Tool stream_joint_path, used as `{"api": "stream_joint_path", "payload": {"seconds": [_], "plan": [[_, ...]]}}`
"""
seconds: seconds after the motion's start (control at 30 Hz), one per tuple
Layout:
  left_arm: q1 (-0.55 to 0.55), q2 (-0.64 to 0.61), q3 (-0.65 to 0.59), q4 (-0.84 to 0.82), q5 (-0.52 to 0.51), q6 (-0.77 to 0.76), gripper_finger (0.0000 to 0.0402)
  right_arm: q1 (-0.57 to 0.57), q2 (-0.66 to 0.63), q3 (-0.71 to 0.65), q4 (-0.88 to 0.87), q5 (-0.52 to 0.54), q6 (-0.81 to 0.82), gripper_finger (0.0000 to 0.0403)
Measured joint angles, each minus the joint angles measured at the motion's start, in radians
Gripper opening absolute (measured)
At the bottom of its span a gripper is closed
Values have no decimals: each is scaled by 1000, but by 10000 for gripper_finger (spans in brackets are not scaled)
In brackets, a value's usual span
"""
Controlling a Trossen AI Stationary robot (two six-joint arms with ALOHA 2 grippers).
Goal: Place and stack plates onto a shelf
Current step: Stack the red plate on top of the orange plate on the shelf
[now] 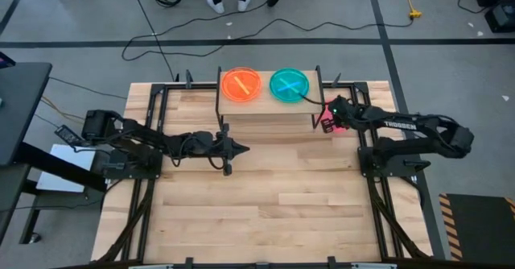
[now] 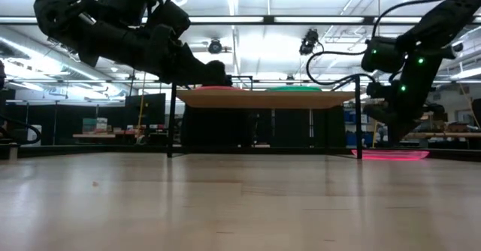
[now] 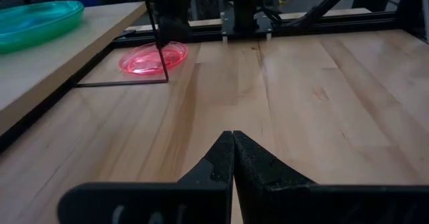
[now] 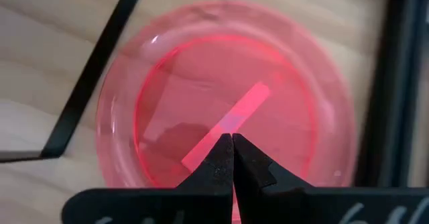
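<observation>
Closed right hand (image 4: 232, 138) hovers directly over a pink plate (image 4: 224, 93) on the table (image 1: 265, 196) beside the shelf (image 1: 269, 108). Orange plate (image 1: 241, 84) and teal plate (image 1: 289, 84) sit side by side on the shelf. Left hand (image 1: 241, 148), fingers pressed together, waits mid-table.

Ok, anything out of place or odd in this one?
One pink plate lies on the tabletop beside the shelf leg, under the shut right gripper, while the orange and teal plates sit on top. Nothing looks damaged.

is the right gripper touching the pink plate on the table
Cannot tell. In the right wrist view the shut right gripper overlaps the pink plate, but no view shows contact or a gap plainly.
</observation>
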Motion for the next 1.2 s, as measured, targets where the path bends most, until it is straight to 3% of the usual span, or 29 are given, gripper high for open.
{"api": "stream_joint_path", "payload": {"seconds": [0.27,0.63,1.2], "plan": [[0,0,0,-3,0,3,9,4,97,5,20,-117,-6,6],[-3,0,0,-9,0,1,9,81,59,2,-104,-281,48,6],[-3,0,0,-7,0,-1,9,383,-41,-2,-252,-473,271,6]]}}
